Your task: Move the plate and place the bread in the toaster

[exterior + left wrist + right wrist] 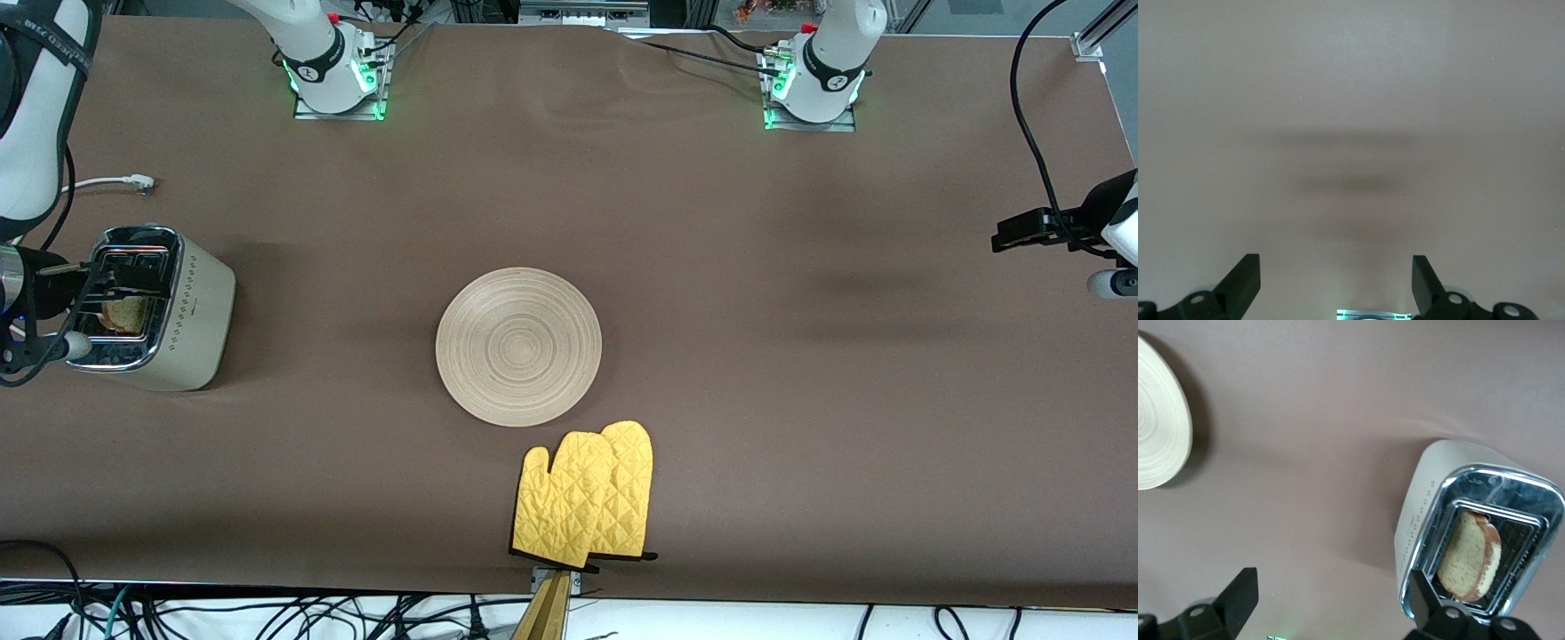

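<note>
The toaster [156, 307] stands at the right arm's end of the table [711, 267], a cream-white rounded box with a shiny chrome top and a dotted diamond pattern along its side; its white cord [111, 183] trails to a plug on the cloth closer to the robots' bases. The bread [1469, 555], a light brown speckled slice with a darker crust, sits inside the toaster, tilted in the wire cradle of a slot, though which of the two slots is hard to tell because the chrome reflections blur the divider. The right gripper [133, 284] hovers well over the toaster's top, its black fingers [1238, 597] spread wide with nothing between them. The plate [518, 346] lies flat near the middle of the table, round, pale beige wood turned with fine concentric ring grooves, bare on top. Just beside it, nearer the front camera, lie two quilted yellow oven mitts [587, 496] with black cuffs, one overlapping the other. The table is covered in a smooth brown cloth with faint creases. The left gripper [1337, 280] waits in the air over bare cloth at the left arm's end of the table, its dark wedge-shaped fingers wide apart and holding nothing
</note>
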Controlling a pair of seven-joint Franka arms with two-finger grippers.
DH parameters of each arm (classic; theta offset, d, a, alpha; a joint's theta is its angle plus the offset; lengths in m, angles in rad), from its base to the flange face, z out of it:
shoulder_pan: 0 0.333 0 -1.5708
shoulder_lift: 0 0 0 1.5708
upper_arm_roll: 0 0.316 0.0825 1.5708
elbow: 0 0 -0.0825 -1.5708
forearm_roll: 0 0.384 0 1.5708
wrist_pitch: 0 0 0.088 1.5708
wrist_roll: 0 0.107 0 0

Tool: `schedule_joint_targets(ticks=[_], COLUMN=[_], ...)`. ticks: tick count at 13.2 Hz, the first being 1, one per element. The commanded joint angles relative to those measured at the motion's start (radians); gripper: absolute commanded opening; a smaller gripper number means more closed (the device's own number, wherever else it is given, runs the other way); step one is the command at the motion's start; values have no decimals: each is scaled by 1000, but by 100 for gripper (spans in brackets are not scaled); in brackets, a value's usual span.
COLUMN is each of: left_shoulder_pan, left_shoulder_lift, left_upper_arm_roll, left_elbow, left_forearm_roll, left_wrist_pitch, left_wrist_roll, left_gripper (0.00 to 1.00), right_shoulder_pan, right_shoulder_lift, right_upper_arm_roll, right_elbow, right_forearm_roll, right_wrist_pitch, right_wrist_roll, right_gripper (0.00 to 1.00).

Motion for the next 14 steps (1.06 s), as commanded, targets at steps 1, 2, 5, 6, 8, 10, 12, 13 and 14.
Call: schedule_joint_targets(ticks=[1, 2, 5, 6, 8, 10, 12, 13, 14], left_shoulder_pan=[-3, -1, -1, -1, -1, -1, -1, -1, -1], left_shoulder_lift=[-16, -16, -16, -16, -16, -16, -16, -16, -16], left_upper_arm_roll=[5, 5, 5, 5, 5, 5, 5, 5, 5], left_elbow=[-16, -16, -16, -16, -16, -16, -16, -14, -16], left_forearm_roll=[-20, -20, -25, -25, -25, -25, -25, -25, -25], left_wrist_pitch=[3, 3, 1, 1, -3, -5, -5, -5, -5], left_wrist_roll=[18, 18, 18, 18, 18, 18, 18, 18, 18], left_gripper=[100, 100, 100, 100, 100, 100, 100, 100, 100], right_shoulder_pan=[-47, -85, -217, -252, -307, -329, -343, -354, -363], right_shoulder_lift=[-79, -114, -237, -257, -295, -351, -400, -417, -434], right_upper_arm_roll=[93, 165, 363, 405, 462, 468, 479, 512, 547], right_elbow=[-52, -84, -188, -196, -213, -293, -369, -385, -400], right_forearm_roll=[-20, -58, -225, -265, -301, -287, -281, -282, -295], right_wrist_pitch=[66, 100, 207, 218, 232, 255, 330, 324, 320], right_wrist_roll=[-10, -1, 1, 1, 1, 6, 19, 74, 183], right_gripper=[100, 100, 100, 100, 100, 100, 100, 100, 100])
